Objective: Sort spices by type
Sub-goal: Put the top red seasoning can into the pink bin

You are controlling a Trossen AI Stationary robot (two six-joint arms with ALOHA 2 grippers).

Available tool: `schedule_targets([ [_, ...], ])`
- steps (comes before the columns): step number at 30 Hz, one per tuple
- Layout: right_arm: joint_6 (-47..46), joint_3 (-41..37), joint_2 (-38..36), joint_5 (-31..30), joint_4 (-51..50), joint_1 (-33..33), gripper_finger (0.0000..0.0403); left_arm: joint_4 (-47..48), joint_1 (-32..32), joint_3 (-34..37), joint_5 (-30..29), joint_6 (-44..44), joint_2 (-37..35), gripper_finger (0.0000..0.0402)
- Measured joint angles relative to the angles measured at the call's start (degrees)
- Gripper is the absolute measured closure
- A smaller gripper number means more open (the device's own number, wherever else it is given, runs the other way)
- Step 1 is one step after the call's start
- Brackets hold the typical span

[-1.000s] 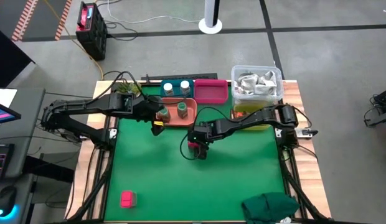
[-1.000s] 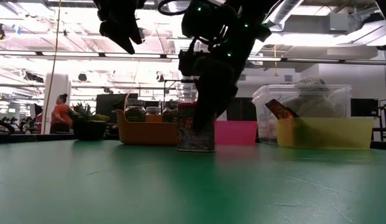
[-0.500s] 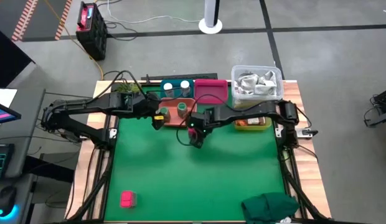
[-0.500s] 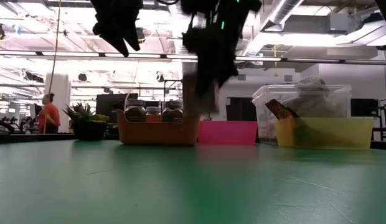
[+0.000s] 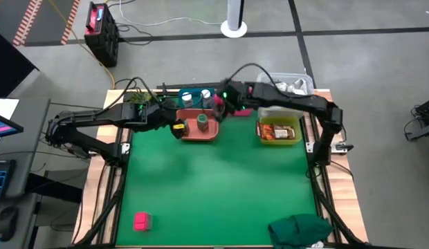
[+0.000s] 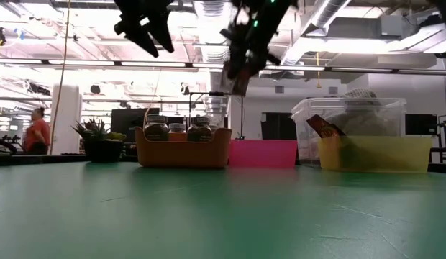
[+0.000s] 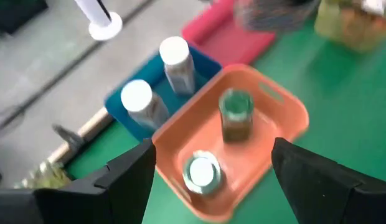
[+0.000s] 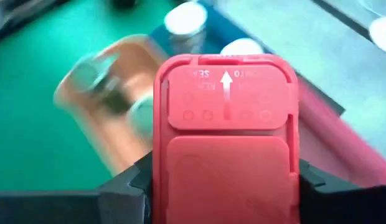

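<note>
Right pincer (image 8: 225, 186) gripped a pink block (image 8: 225, 134) above the pink tray (image 5: 243, 111), long axis running out from the fingers, lid end toward the palm. Left pincer (image 7: 211, 180) gaped wide over the orange tray (image 7: 286, 118).

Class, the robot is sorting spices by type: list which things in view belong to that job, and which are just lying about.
Job:
- pink block in right gripper
- pink block on mat
- white-capped jars
- green jars
- sachets
- coloured trays

Lying about:
- plant sprig
- clear tub of wrappers
- green cloth
</note>
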State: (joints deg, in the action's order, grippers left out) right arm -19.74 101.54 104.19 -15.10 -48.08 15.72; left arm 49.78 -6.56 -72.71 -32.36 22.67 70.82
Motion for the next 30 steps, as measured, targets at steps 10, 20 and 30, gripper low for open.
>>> schedule_targets([
  [10,-11.9,0.0,9.5,0.0,5.6,12.1,0.0180,-3.8,0.0,0.0,-4.4,-0.1,0.0,0.0095],
  [20,-22.1,0.0,16.5,1.4,7.7,13.7,0.0180,-3.9,0.1,0.0,-3.8,9.1,0.0,0.0095],
  [30,-25.9,-0.1,16.9,3.2,6.3,13.6,0.0140,-3.8,0.1,0.0,-0.5,7.7,0.0,0.0095],
])
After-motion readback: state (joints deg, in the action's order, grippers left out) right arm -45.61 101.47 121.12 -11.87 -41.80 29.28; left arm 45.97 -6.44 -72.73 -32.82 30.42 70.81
